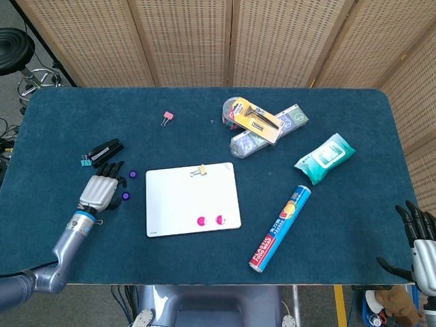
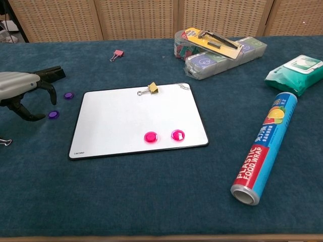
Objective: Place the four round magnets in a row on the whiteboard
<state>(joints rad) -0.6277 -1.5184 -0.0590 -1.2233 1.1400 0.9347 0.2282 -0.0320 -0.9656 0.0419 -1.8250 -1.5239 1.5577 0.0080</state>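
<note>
Halfway is my reading of the job: two pink magnets [image 2: 151, 136] [image 2: 177, 134] already sit side by side on the whiteboard [image 2: 121, 118], close to its near edge and toward its right corner. Two purple magnets [image 2: 68, 95] [image 2: 53, 114] are not yet placed; they lie on the table [image 2: 151, 201] just off the board's left edge, the nearer one right by my fingertips.

My left hand [image 1: 100, 191] rests on that patch near the table's left edge, fingers curled loosely downward and apart, with nothing in its hold; the thumb [image 2: 28, 116] reaches toward the nearer purple magnet, and I cannot tell whether it touches. My right hand [image 1: 422, 248] hangs off the table's near right corner, fingers spread, holding nothing.

Room looks fair to me. The board's near edge is bare to the left of the pink pair, so a row could grow that way. A black stapler [image 1: 103, 151] lies just beyond my left hand and a small binder clip [image 1: 90, 221] nearer the table's near edge. A gold clip [image 2: 151, 88] rests at the board's far edge, well clear of the row.
</note>
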